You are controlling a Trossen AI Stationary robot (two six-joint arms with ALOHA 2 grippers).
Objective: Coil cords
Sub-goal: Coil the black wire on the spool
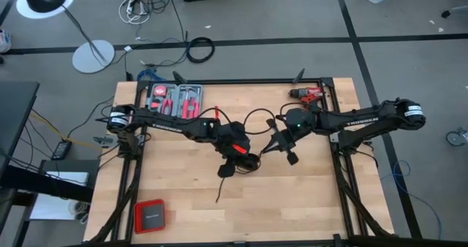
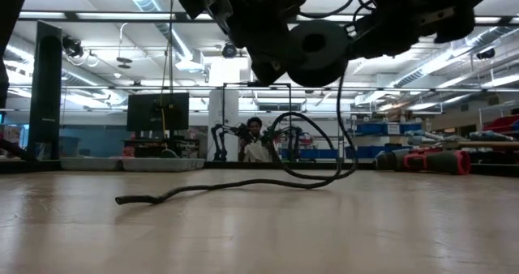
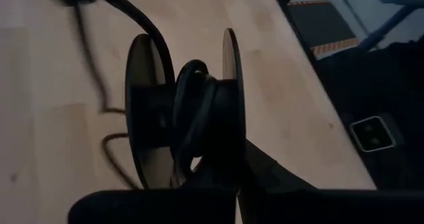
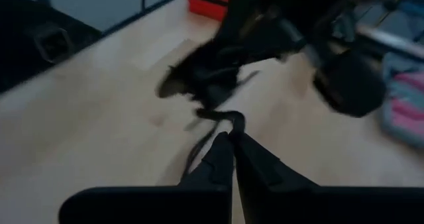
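A thin black cord (image 2: pixel 243 185) runs from a black two-disc spool (image 3: pixel 192 111), where several turns lie around the hub. From there it sags onto the wooden table (image 1: pixel 183 218) and trails toward the near edge (image 1: pixel 221 188). My left gripper (image 3: pixel 235 168) is shut on the spool and holds it above the table's middle (image 1: pixel 247 158). My right gripper (image 4: pixel 232 139) is shut on the cord just to the right of the spool (image 1: pixel 278 141). Another stretch of the cord arches behind the two grippers (image 1: pixel 252 114). My left gripper is shut on the spool at its underside, by the disc on one side (image 3: pixel 232 138); the fingers themselves hide the exact place. The spool stands clear of the table with its discs on edge. My right gripper pinches the cord (image 4: pixel 228 121) at its fingertips, slanting down from the table's right. From the pinch the cord runs slack toward the spool.
A red drill (image 1: pixel 311 93) lies at the far right corner. A tray of red-handled tools (image 1: pixel 175 101) sits at the far left, and a red box (image 1: pixel 150 214) lies near the front left corner. The near right part of the table shows bare wood.
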